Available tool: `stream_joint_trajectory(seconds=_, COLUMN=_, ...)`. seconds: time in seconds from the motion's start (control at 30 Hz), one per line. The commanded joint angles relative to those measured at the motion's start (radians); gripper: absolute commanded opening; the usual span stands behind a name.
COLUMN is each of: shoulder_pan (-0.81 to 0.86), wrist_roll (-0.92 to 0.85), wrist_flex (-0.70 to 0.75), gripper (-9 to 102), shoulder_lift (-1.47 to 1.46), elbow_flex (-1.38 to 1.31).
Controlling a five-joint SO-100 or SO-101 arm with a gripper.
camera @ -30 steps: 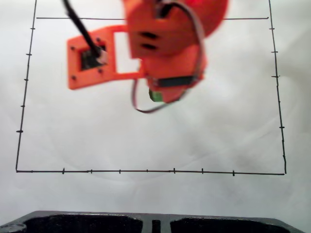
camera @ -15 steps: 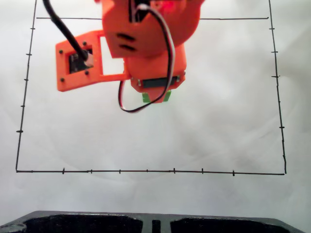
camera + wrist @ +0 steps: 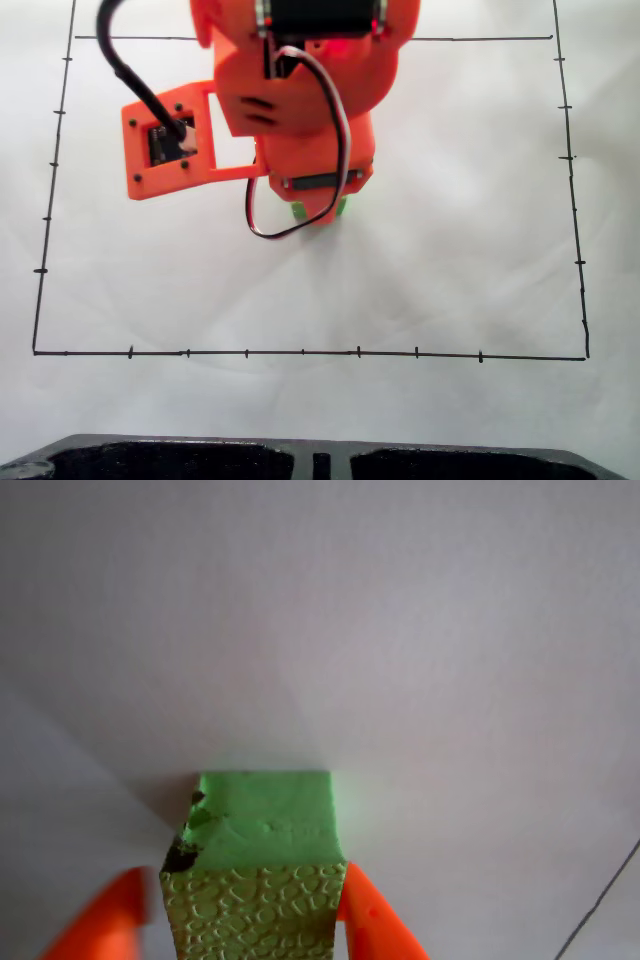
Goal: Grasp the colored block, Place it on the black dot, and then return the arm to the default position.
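Since a second ago my bright orange plastic arm (image 3: 300, 90) has swung left and lower in the fixed view, and the blur has gone. My orange two-finger gripper (image 3: 245, 920) is letting go of the small bright green cube with the crackled surface (image 3: 262, 865), one finger on each side at the bottom of the wrist view; in the fixed view only a green sliver (image 3: 341, 207) peeks out beneath my wrist, just above centre frame. So the grasp is done. The white paper sheet (image 3: 460, 250) inside its thin black ruled border (image 3: 300, 352) shows no black dot (perhaps hidden under me), so I judge letting go and returning home remain.
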Motion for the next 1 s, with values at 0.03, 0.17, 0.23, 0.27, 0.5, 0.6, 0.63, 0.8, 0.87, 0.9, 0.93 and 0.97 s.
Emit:
stream_joint_trajectory(seconds=0.03, shoulder_pan=-0.012, wrist_roll=-0.014, wrist_flex=0.009, gripper=33, shoulder_lift=-0.002, elbow_flex=-0.002)
stream_joint_trajectory(seconds=0.17, shoulder_pan=-0.014, wrist_roll=-0.012, wrist_flex=0.031, gripper=40, shoulder_lift=0.023, elbow_flex=0.002)
stream_joint_trajectory(seconds=0.23, shoulder_pan=-0.018, wrist_roll=-0.014, wrist_flex=0.058, gripper=43, shoulder_lift=0.057, elbow_flex=0.002)
stream_joint_trajectory(seconds=0.27, shoulder_pan=-0.02, wrist_roll=-0.017, wrist_flex=0.077, gripper=44, shoulder_lift=0.075, elbow_flex=0.002)
stream_joint_trajectory(seconds=0.5, shoulder_pan=-0.002, wrist_roll=-0.057, wrist_flex=0.193, gripper=48, shoulder_lift=0.285, elbow_flex=0.002)
stream_joint_trajectory(seconds=0.6, shoulder_pan=0.02, wrist_roll=-0.083, wrist_flex=0.225, gripper=47, shoulder_lift=0.396, elbow_flex=0.002)
stream_joint_trajectory(seconds=0.63, shoulder_pan=0.028, wrist_roll=-0.091, wrist_flex=0.233, gripper=46, shoulder_lift=0.433, elbow_flex=0.002)
stream_joint_trajectory(seconds=0.8, shoulder_pan=0.072, wrist_roll=-0.132, wrist_flex=0.256, gripper=40, shoulder_lift=0.629, elbow_flex=0.044)
stream_joint_trajectory(seconds=0.87, shoulder_pan=0.087, wrist_roll=-0.16, wrist_flex=0.259, gripper=39, shoulder_lift=0.709, elbow_flex=0.087)
stream_joint_trajectory(seconds=0.9, shoulder_pan=0.1, wrist_roll=-0.164, wrist_flex=0.258, gripper=38, shoulder_lift=0.747, elbow_flex=0.106)
stream_joint_trajectory(seconds=0.93, shoulder_pan=0.112, wrist_roll=-0.166, wrist_flex=0.259, gripper=36, shoulder_lift=0.781, elbow_flex=0.123)
stream_joint_trajectory(seconds=0.97, shoulder_pan=0.114, wrist_roll=-0.175, wrist_flex=0.259, gripper=35, shoulder_lift=0.819, elbow_flex=0.146)
